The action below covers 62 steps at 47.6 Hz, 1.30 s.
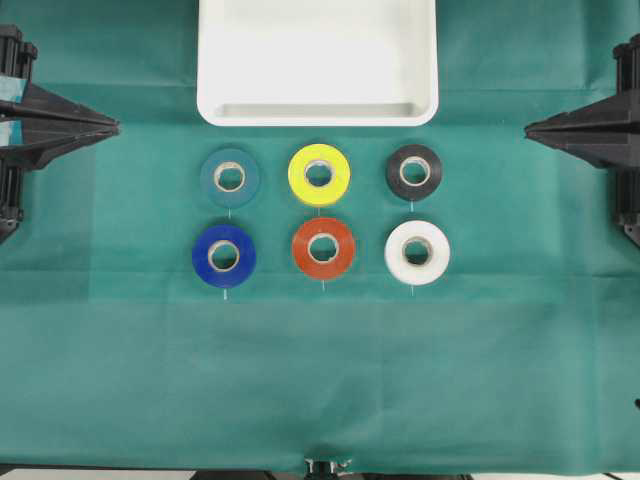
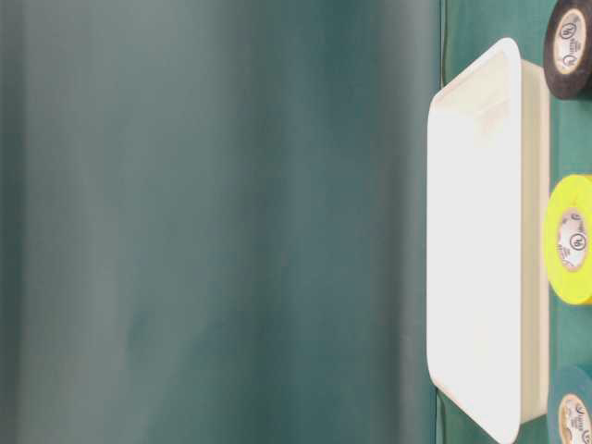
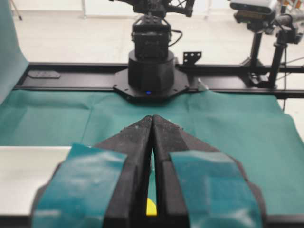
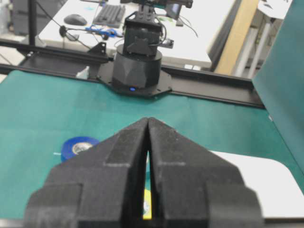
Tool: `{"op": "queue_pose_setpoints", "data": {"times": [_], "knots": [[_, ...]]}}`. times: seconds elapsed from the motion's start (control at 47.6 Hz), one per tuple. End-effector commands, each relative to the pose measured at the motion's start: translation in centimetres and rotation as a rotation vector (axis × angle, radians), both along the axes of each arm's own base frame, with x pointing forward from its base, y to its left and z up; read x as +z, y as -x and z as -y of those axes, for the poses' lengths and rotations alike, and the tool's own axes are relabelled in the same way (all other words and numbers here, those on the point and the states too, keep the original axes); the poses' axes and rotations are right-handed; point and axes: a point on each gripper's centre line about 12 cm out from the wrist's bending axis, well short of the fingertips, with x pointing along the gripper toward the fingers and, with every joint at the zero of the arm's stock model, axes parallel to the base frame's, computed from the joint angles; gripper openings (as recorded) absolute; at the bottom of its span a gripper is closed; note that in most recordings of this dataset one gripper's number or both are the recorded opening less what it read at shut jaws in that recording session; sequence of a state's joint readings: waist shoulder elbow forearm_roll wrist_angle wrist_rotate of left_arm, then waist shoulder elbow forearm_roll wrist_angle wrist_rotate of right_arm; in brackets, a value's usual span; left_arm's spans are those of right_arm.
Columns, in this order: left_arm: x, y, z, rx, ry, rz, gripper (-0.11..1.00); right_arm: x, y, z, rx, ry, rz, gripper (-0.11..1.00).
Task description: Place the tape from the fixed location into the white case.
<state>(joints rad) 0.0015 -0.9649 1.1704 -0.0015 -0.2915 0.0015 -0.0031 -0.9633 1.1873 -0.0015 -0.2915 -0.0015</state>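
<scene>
The white roll of tape [image 1: 417, 252] with a pale core lies flat on the green cloth at the right end of the front row. The white case [image 1: 317, 62] stands at the back centre, and its rim [image 2: 474, 240] also shows in the table-level view. My left gripper [image 1: 113, 127] rests at the far left edge, shut with nothing in it; its tips [image 3: 152, 117] meet in the left wrist view. My right gripper [image 1: 530, 127] rests at the far right edge, also shut and empty, its tips [image 4: 148, 119] touching.
Five other rolls lie in two rows: teal [image 1: 229, 177], yellow [image 1: 319, 174] and black [image 1: 414, 172] behind; blue [image 1: 224, 256] and orange-red [image 1: 323, 249] in front. Green cloth covers the table, with bare cloth in front of the rolls.
</scene>
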Motion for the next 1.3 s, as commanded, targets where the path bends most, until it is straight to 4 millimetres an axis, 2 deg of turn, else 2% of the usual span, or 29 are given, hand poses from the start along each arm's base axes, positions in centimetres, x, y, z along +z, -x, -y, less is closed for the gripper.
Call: {"op": "queue_pose_setpoints", "data": {"times": [0.0, 0.273, 0.904, 0.967, 1.03, 1.24, 1.282], "knots": [[0.22, -0.23, 0.09, -0.004, 0.003, -0.023, 0.02, 1.16, -0.33, 0.01, 0.000, -0.008, 0.025, 0.00], [0.22, -0.29, 0.09, -0.005, 0.003, -0.034, 0.02, 0.73, -0.79, -0.02, 0.001, -0.009, -0.035, 0.00], [0.46, -0.28, 0.05, -0.003, 0.012, -0.017, 0.04, 0.88, -0.79, -0.02, 0.001, -0.008, -0.035, 0.00], [0.45, -0.31, 0.04, -0.003, 0.015, -0.017, 0.11, 0.88, -0.79, -0.02, 0.001, -0.008, -0.035, 0.00], [0.46, -0.30, 0.07, -0.004, 0.020, -0.012, 0.24, 0.88, -0.79, -0.02, 0.001, -0.009, -0.035, 0.00], [0.34, -0.55, 0.06, -0.004, 0.027, -0.011, 0.85, 0.85, -0.82, -0.02, 0.001, -0.008, -0.037, 0.00], [0.28, -0.60, 0.06, -0.004, 0.027, -0.014, 0.93, 0.85, -0.82, -0.02, 0.001, -0.008, -0.037, 0.00]]}}
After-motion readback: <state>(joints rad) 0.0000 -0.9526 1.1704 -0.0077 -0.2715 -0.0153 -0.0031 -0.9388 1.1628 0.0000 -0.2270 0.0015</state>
